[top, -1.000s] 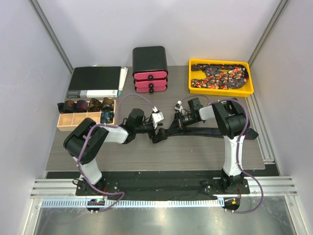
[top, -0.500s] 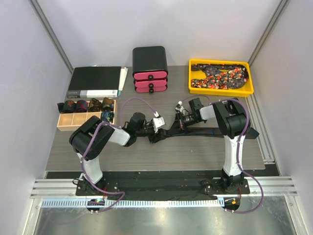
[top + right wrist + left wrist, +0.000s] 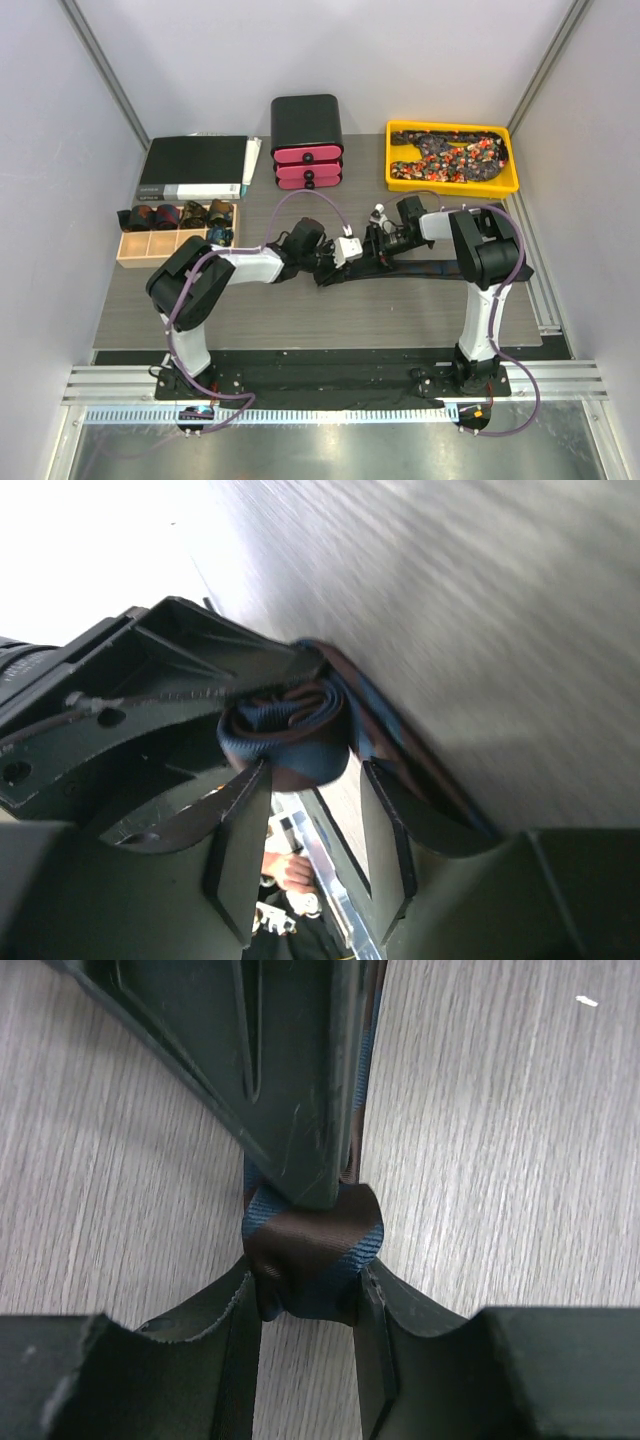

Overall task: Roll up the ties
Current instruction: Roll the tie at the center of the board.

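A brown-and-blue striped tie lies flat across the table, one end rolled into a small coil between the two grippers. In the left wrist view my left gripper is shut on that coil, a finger pressed against each side. The right gripper's dark finger reaches in from above. Seen from the right wrist, my right gripper stands open, and the coil sits just past its fingertips. From above, the left gripper and right gripper meet at mid-table.
A yellow tray at the back right holds speckled ties. At the left a wooden divider box holds several rolled ties. A black and pink drawer unit and a black binder stand at the back.
The left gripper moved down and closed on the coil. The right gripper, shut on the tie before, opened and shifted slightly right.
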You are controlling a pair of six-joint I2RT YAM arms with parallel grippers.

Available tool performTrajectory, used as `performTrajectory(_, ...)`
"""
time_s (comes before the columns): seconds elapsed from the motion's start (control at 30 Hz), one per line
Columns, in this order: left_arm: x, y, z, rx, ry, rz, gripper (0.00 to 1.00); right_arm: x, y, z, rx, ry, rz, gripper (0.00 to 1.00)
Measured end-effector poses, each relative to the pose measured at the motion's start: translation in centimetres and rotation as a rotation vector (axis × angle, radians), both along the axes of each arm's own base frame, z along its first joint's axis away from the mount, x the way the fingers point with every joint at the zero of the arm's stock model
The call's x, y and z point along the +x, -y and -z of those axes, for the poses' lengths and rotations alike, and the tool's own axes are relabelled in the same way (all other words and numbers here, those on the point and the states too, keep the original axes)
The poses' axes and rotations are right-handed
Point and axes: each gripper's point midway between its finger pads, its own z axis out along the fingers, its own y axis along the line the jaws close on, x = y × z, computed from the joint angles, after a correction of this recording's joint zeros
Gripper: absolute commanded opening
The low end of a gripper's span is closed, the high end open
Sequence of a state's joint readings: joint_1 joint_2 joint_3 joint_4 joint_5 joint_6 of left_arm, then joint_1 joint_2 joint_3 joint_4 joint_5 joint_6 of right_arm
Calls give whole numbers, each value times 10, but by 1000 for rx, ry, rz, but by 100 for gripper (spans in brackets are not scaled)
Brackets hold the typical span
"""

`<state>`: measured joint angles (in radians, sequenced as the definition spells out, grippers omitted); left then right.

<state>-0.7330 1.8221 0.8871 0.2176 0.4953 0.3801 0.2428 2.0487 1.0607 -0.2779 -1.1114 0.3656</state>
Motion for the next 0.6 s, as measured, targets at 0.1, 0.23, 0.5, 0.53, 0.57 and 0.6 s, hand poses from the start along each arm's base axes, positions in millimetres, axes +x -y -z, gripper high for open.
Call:
performTrajectory(0.1, 2, 2, 1, 53, -18, -10, 15, 0, 11, -3, -44, 16, 14, 48)
performTrajectory(0.23, 4, 4, 2, 113, -43, -20, 15, -2, 28, -4, -85, 15, 28, 47)
performTrajectory(0.5, 10, 14, 3, 205, -69, -29, 18, 1, 22, -9, -82, 32, 31, 48)
performTrajectory(0.53, 10, 15, 3, 211, -70, -30, 18, 2, 20, -9, -80, 36, 31, 48)
performTrajectory(0.57, 10, 15, 3, 219, -73, -31, 19, 3, 18, -10, -77, 42, 31, 48)
performTrajectory(0.6, 10, 15, 3, 225, -74, -32, 19, 5, 17, -10, -76, 46, 33, 48)
